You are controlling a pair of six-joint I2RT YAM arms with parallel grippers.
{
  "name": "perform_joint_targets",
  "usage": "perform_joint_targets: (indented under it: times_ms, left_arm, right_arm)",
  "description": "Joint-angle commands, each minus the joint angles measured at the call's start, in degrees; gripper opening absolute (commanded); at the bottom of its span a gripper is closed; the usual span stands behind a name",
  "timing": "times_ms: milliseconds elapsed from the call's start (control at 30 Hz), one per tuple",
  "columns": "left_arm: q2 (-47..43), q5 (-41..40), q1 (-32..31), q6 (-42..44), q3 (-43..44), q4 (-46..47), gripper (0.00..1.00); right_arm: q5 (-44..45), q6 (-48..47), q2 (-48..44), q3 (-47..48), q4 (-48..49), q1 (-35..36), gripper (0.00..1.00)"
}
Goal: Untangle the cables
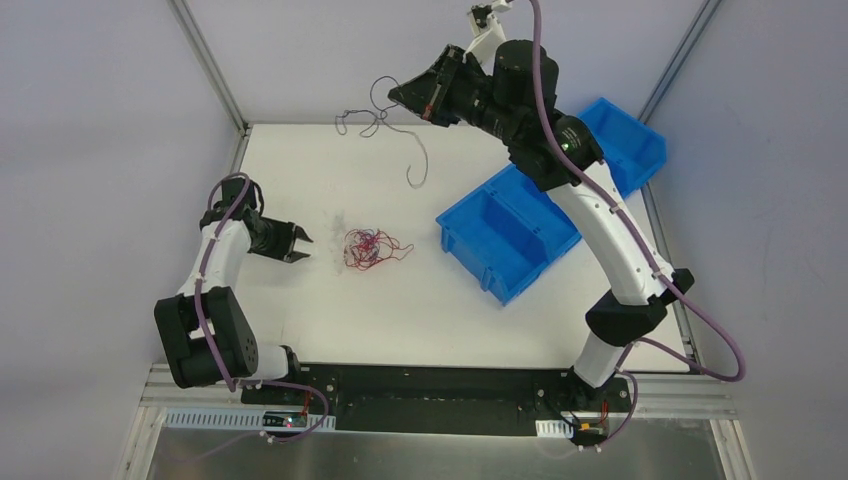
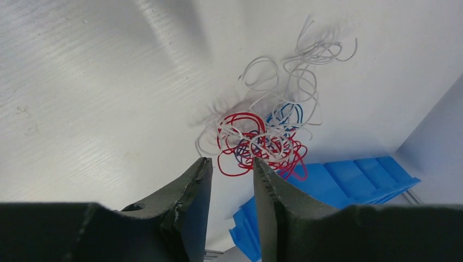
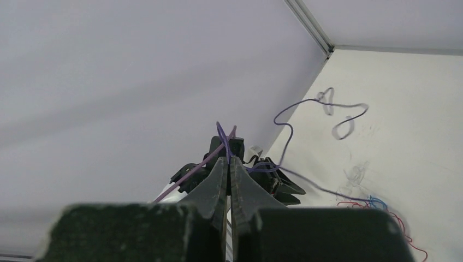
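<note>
The cables (image 1: 370, 248) lie as a small tangle of thin red, blue and white wires on the white table. In the left wrist view the tangle (image 2: 261, 143) sits just beyond my fingertips. My left gripper (image 1: 298, 243) is low, left of the tangle, open and empty (image 2: 230, 161). My right gripper (image 1: 400, 94) is raised high over the table's far side, shut on one thin purple wire (image 1: 418, 160) that hangs in loops below it. In the right wrist view the jaws (image 3: 229, 159) are closed on that wire (image 3: 284, 117), which trails down toward the tangle (image 3: 377, 203).
A blue bin (image 1: 500, 240) stands right of the tangle, and a second blue bin (image 1: 625, 140) is behind it at the far right. The bin also shows in the left wrist view (image 2: 338, 180). Grey walls enclose the table.
</note>
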Motion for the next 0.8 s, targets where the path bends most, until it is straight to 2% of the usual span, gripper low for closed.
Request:
perform_joint_targets:
  times_ms: [0, 133, 233, 367, 533, 767]
  left_arm:
    - [0.23, -0.68, 0.78, 1.16, -0.95, -1.43, 0.36]
    - [-0.18, 2.71, 0.73, 4.82, 1.07, 2.4, 0.64]
    - [-0.08, 5.78, 0.24, 5.46, 3.12, 5.03, 0.74]
    - [0.14, 9.24, -2.01, 2.4, 5.59, 8.37, 0.8]
    - [1.77, 12.2, -4.99, -0.64, 11.77, 9.84, 0.84]
    - [4.57, 13.93, -9.38, -0.55, 20.07, 9.85, 0.86]
  right_arm:
    - [-2.23, 0.73, 1.16, 4.92, 1.64, -0.16, 0.0]
    - [-3.08, 1.54, 1.66, 8.11, 1.33, -0.58, 0.0]
    - [-2.45, 1.35, 1.61, 9.49, 1.16, -0.7, 0.0]
    - [-1.86, 0.81, 0.62, 9.42, -0.59, -2.97, 0.0]
    - [0.78, -0.61, -1.85, 7.93, -6.26, -10.58, 0.0]
    - [0.88, -0.6, -6.74, 0.28, -8.55, -26.82, 0.0]
